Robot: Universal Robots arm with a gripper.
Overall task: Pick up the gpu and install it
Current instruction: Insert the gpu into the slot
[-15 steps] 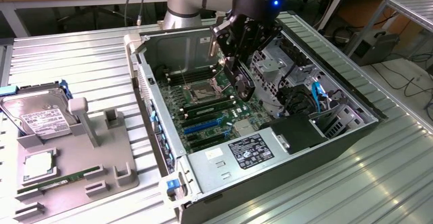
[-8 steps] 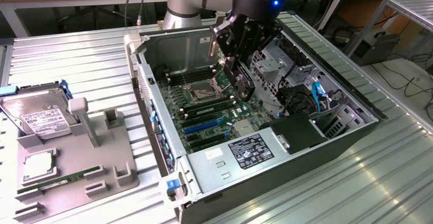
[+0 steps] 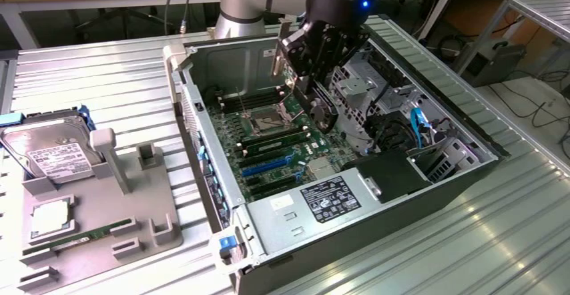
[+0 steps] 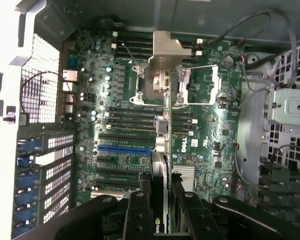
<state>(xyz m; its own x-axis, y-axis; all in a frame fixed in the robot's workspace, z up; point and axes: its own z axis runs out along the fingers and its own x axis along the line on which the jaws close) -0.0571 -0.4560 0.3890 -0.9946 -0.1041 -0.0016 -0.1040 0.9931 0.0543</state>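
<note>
Over the motherboard point(image 4: 210, 125) in the open case point(image 3: 191, 125), my jaws grasp the gpu point(image 4: 159, 172) on edge; hard drive point(image 3: 53, 155) at the case's nine o'clock, exterior view

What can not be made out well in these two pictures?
- Wrist view: the gpu stands edge-on in the gripper, so its faces are hidden.
- Wrist view: the gpu covers part of the processor socket.
- Exterior view: the gripper hides the gpu's upper part.
</note>
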